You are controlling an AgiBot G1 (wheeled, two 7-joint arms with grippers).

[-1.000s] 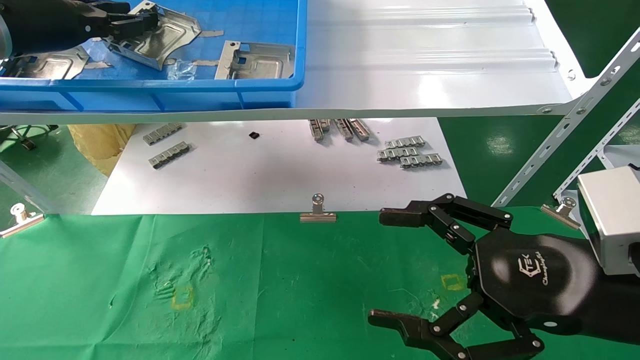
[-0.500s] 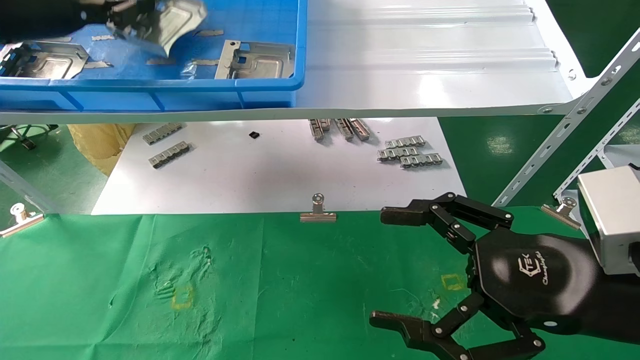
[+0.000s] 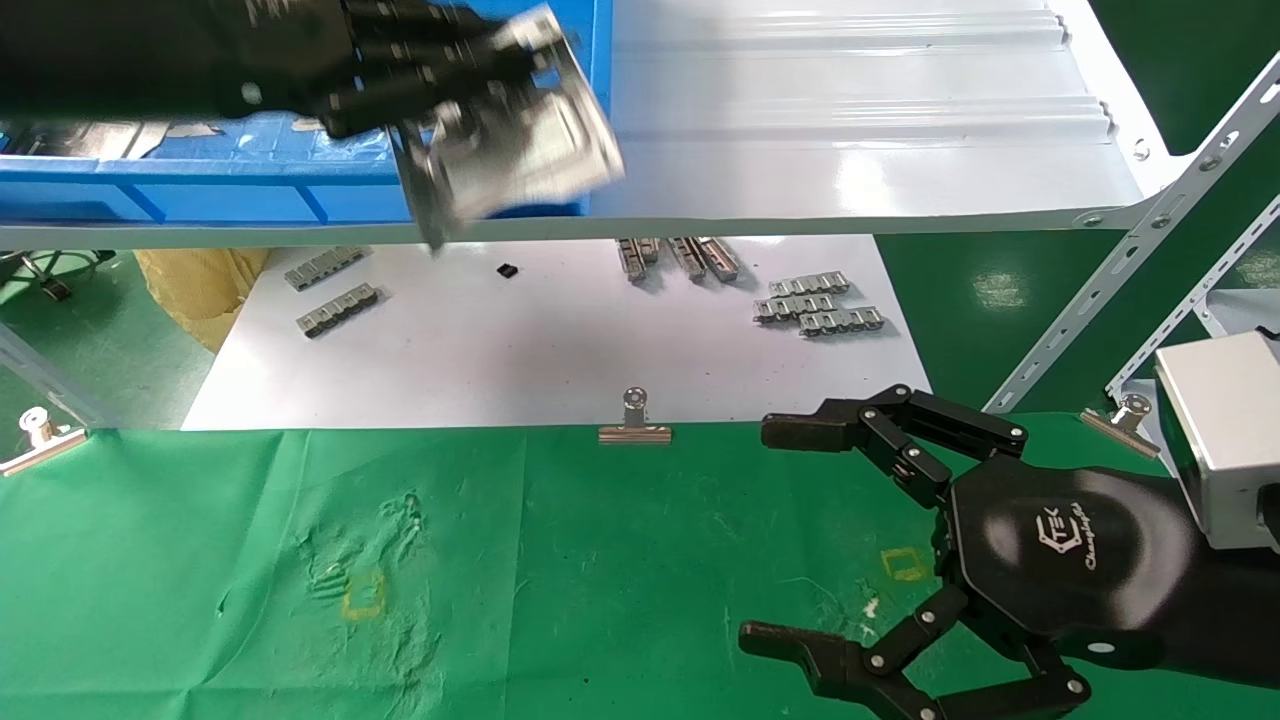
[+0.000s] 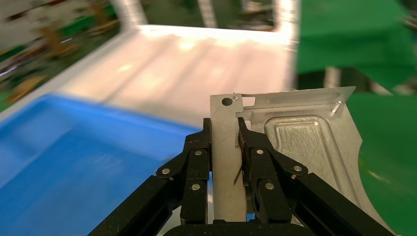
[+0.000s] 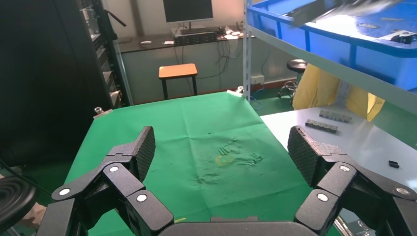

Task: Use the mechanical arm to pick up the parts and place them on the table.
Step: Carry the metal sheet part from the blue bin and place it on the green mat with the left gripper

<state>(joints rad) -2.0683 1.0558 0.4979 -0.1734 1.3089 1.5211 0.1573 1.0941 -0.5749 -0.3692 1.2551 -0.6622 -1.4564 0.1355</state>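
My left gripper (image 3: pixel 475 95) is shut on a shiny grey stamped metal part (image 3: pixel 530 150) and holds it in the air over the front right corner of the blue bin (image 3: pixel 250 190). In the left wrist view the fingers (image 4: pixel 196 157) clamp the part's narrow edge strip, and its embossed plate (image 4: pixel 305 142) stands out to one side. My right gripper (image 3: pixel 775 535) is open and empty, high over the green cloth table (image 3: pixel 560 560) at the right. It also shows in the right wrist view (image 5: pixel 221 147), above the cloth (image 5: pixel 196 128).
The bin stands on a glossy white ribbed shelf (image 3: pixel 850 130). Below it a white board (image 3: pixel 560 350) carries silver link strips (image 3: pixel 820 305). A binder clip (image 3: pixel 635 428) grips the cloth's far edge. Yellow square outlines (image 3: pixel 363 595) (image 3: pixel 907 565) mark the cloth. A shelf strut (image 3: pixel 1130 260) slants at the right.
My left gripper has lifted the part out of the blue bin and carried it right and forward, to above the bin's front right corner. The right arm has not moved.
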